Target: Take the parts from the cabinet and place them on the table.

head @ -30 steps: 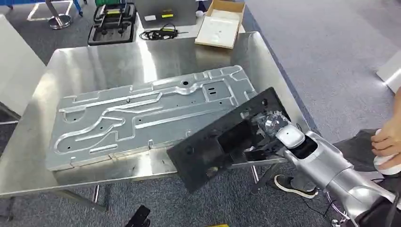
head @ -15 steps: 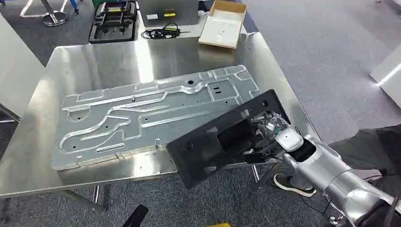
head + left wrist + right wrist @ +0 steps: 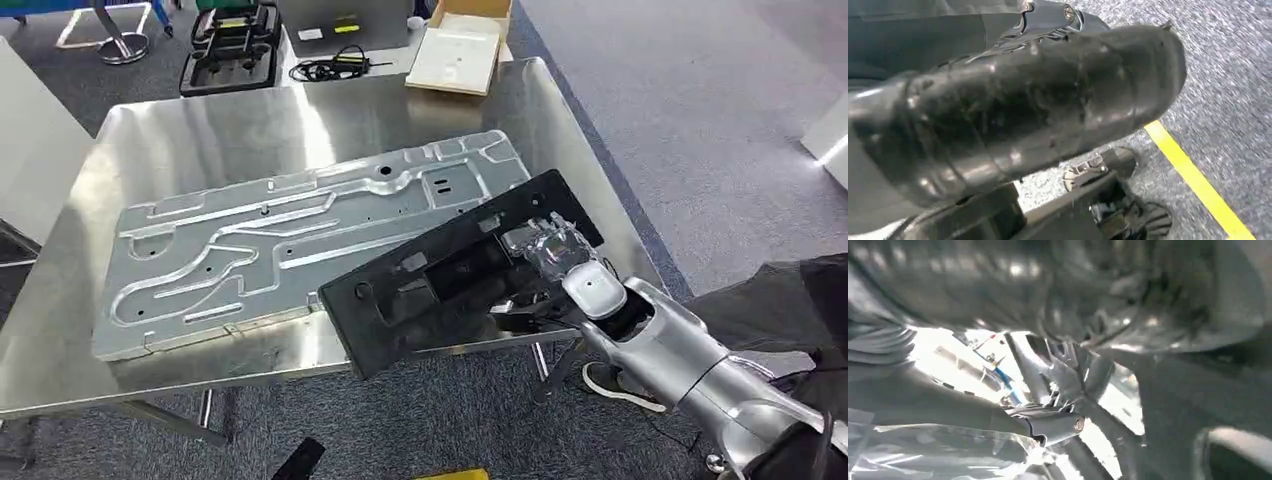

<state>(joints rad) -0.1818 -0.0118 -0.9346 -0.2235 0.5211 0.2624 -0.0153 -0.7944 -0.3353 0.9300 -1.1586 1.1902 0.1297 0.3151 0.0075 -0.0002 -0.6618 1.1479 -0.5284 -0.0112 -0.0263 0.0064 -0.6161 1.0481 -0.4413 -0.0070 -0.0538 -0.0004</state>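
In the head view, the right hand point(image 3: 545, 262) grips a long black plastic panel point(image 3: 450, 275), flat and rectangular with moulded recesses and cut-outs; its fingers are wrapped in clear crinkled film and close over the panel's right end. The panel lies tilted across the lower right of the steel table point(image 3: 200, 130), its left end overlapping the edge of a large pressed aluminium plate point(image 3: 290, 235) with raised ribs and curving channels (dull silver against the table's brighter sheen). A person's dark trouser leg point(image 3: 775, 300) shows at the right edge. At the top of the frame lie an open cardboard box point(image 3: 455, 50) and a black moulded tray point(image 3: 225, 50). The left hand's state cannot be told from the blurred wrist view.
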